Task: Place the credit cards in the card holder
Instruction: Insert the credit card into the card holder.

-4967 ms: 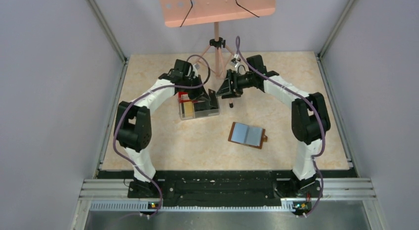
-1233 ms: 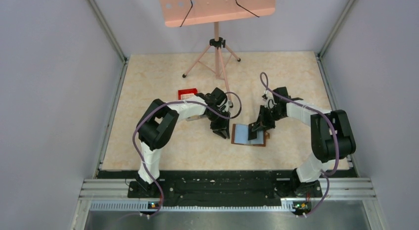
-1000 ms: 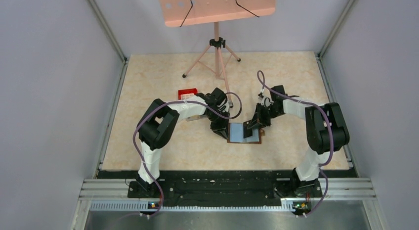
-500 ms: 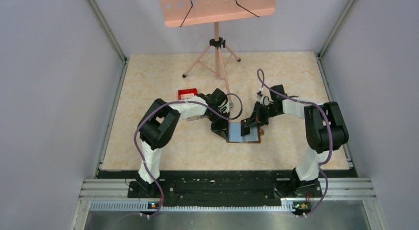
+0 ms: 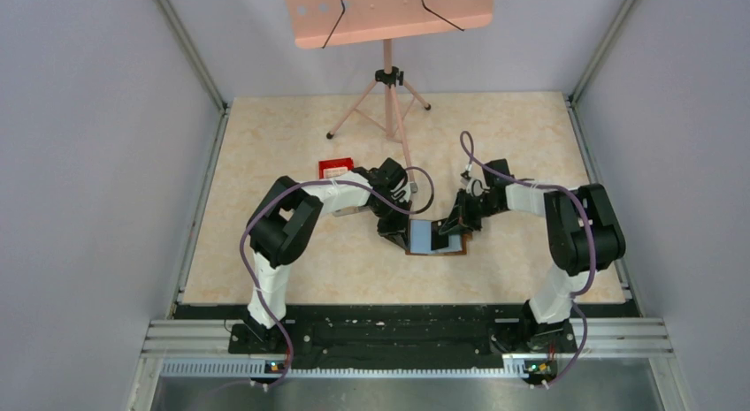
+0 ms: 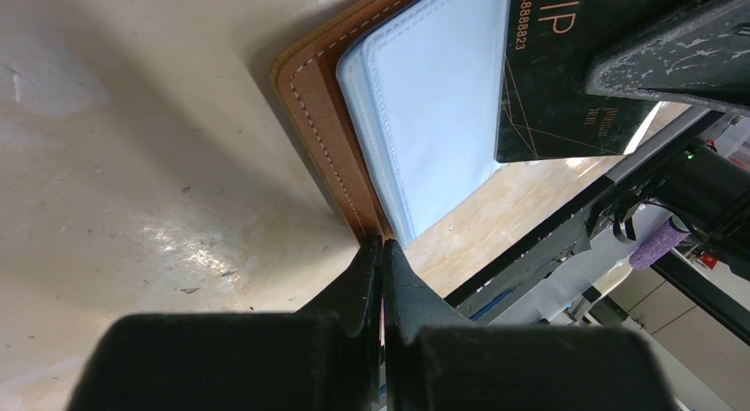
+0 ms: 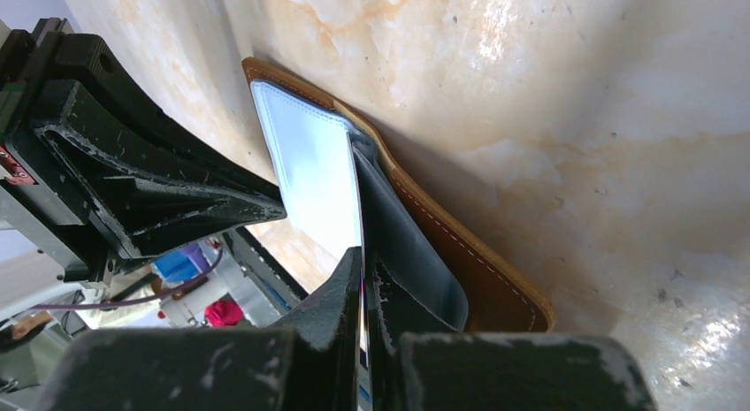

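so the card holder [image 5: 433,241] is lying open and flat on the worktop [image 5: 301,261], about the middle of the top view, with its long axis running left-right. The pale blue padded inside faces up, and stitched orange-brown leather shows round the rim.

The right gripper [image 7: 363,262] is clamped tight on a black card [image 6: 553,84], glossy and stiff with gold VIP lettering, held over the holder's right-hand half. The left gripper [image 6: 381,250] is fully closed too with nothing in it. Its tips touch the holder's left edge, and it looks like it's bracing it.

What it all turns on imo: the card's leading edge has to meet a slot mouth, and I honestly can't make out a slot opening on that blue face. The right arm is the one placed for it. The leather is soft and the worktop is shiny, so the holder might skid without that brace.
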Robot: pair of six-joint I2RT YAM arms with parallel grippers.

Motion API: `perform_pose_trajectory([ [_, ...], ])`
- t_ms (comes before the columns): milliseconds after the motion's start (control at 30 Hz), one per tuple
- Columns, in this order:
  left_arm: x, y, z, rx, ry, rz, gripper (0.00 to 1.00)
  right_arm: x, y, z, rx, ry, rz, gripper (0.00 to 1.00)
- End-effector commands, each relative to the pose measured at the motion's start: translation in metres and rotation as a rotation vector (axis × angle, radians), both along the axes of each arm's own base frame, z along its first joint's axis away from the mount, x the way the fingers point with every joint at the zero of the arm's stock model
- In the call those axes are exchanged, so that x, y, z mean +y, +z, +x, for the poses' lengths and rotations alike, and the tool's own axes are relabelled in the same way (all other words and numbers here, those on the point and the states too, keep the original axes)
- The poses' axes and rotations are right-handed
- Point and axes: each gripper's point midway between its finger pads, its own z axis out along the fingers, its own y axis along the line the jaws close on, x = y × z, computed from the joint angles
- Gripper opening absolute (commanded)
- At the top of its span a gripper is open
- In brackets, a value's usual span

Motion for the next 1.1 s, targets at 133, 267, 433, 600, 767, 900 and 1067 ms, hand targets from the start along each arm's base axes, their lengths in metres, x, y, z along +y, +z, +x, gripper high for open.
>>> perform_pose_trajectory([
  [133,0.005,-0.009,-0.003,0.034,0.014,0.02,0.0,-0.012,0.012,0.012,-0.098,0.005,-0.092,0.0],
  [267,0.005,-0.009,-0.002,0.032,0.014,0.021,0.0,-0.015,0.016,0.011,-0.101,0.003,-0.103,0.0],
  [433,0.005,-0.009,-0.002,0.032,0.015,0.023,0.0,-0.016,0.015,0.007,-0.092,0.009,-0.115,0.0],
  [600,0.007,-0.003,0.008,-0.002,0.042,0.015,0.05,-0.017,0.023,0.007,-0.108,0.008,-0.108,0.0],
  [767,0.007,0.005,0.022,-0.039,0.077,-0.006,0.26,-0.015,0.04,0.009,-0.138,-0.002,-0.075,0.0],
  [900,0.002,0.003,0.027,-0.029,0.075,-0.009,0.25,-0.017,0.043,0.01,-0.146,-0.013,-0.076,0.0],
  [1067,0.004,-0.003,0.031,-0.031,0.076,0.014,0.2,-0.023,0.022,0.001,-0.098,-0.01,-0.11,0.0],
])
